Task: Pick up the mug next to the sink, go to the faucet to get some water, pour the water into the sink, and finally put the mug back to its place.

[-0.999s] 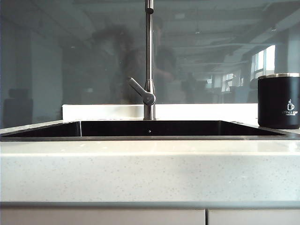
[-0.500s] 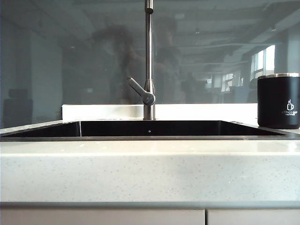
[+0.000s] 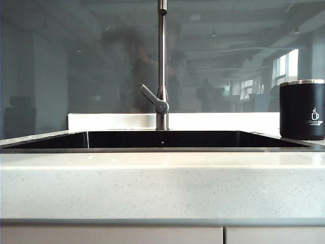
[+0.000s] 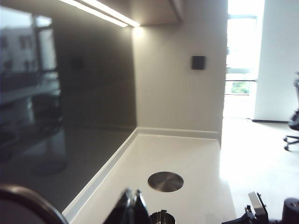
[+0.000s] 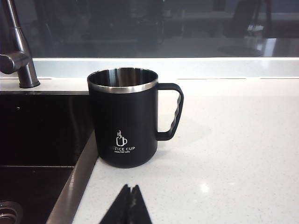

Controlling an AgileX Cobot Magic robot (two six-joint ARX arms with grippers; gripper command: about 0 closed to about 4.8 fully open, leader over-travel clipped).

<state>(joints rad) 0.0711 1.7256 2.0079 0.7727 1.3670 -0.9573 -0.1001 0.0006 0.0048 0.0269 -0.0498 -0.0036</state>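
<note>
The matte black mug (image 3: 302,109) with a steel rim stands upright on the white counter at the right end of the sink (image 3: 203,139). The slim steel faucet (image 3: 161,66) rises behind the sink's middle, its lever angled to the left. In the right wrist view the mug (image 5: 124,121) stands close to the sink's steel edge (image 5: 70,186), handle pointing away from the basin, with the faucet (image 5: 16,51) beyond. My right gripper (image 5: 131,185) is shut and empty, a short way in front of the mug. My left gripper (image 4: 133,191) is nearly shut over another stretch of counter. Neither gripper appears in the exterior view.
A dark glass backsplash (image 3: 76,66) runs behind the counter. The left wrist view shows a round steel disc (image 4: 165,181) set in the counter, a small metal part (image 4: 162,217) beside the fingers, a white end wall (image 4: 177,84) and a bright open floor (image 4: 261,154).
The mug, faucet and sink stay put. Only the dim reflections in the glass behind the faucet shift a little.
</note>
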